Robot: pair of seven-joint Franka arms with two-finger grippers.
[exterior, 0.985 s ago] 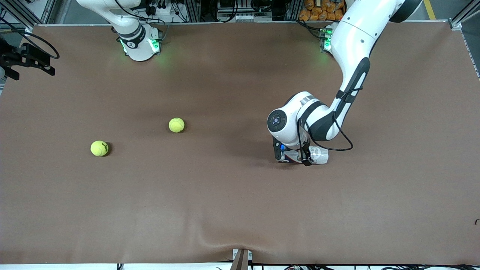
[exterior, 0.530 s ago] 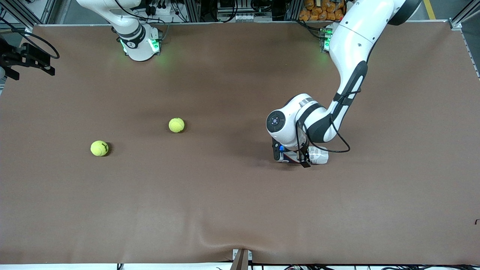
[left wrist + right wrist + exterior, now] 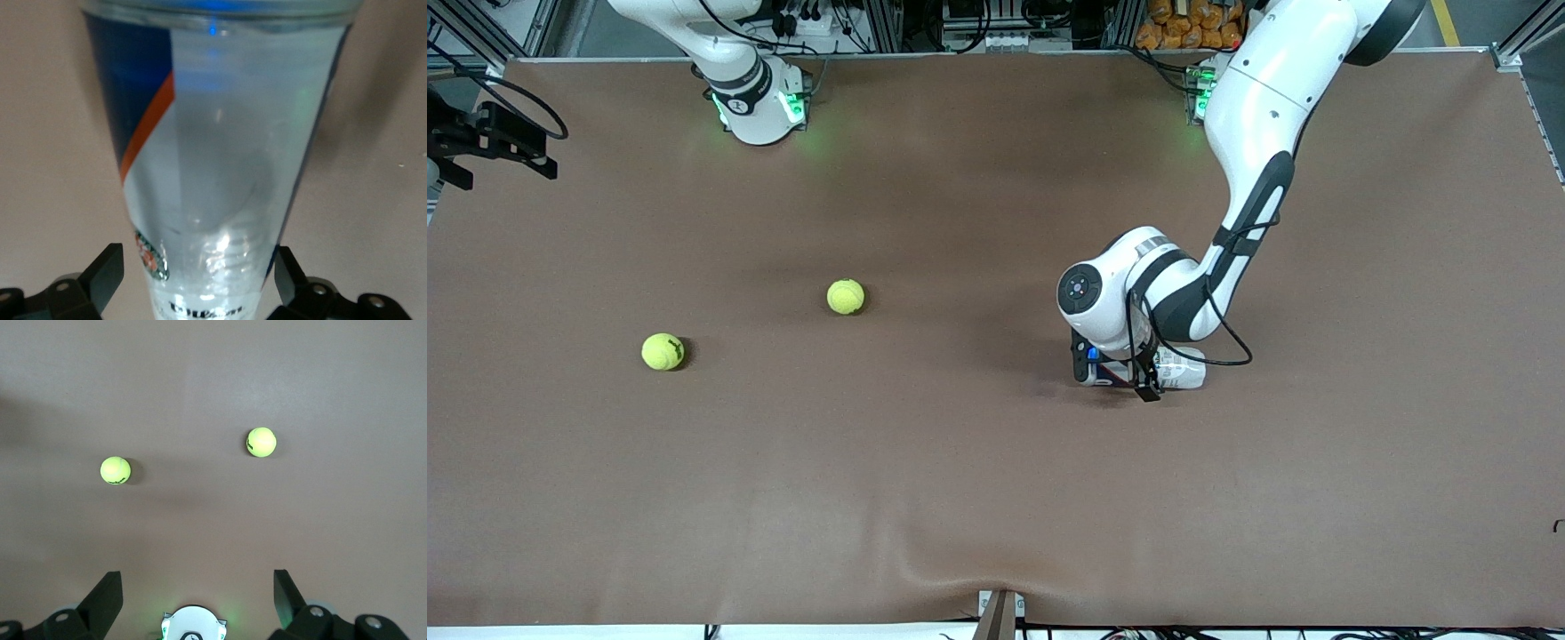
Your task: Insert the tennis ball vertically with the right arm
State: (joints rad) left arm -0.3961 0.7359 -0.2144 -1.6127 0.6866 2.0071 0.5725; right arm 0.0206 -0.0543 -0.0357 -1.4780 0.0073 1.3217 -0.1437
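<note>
My right claw hangs high above the table, fingers spread wide and holding nothing. I keep it up there, I think, so that I can look down on both tennis balls at once. One ball lies closer under this claw and nearer my own base. The other ball lies further out from it, toward the front camera. Both sit loose on the cloth, well apart from each other and from everything else, and neither is picked up yet.

My left claw is down at the table, well away from the balls, toward the left arm's end. Its fingers stand wide, one on each side of the clear ball can, with a gap showing on both sides, so it straddles the can without gripping it. The can seems to lie on its side under my wrist. My guess is that this claw is placed to take the can and stand it up, because a ball dropped in vertically needs an upright, steadied tube. Until that is done, the right arm waits
</note>
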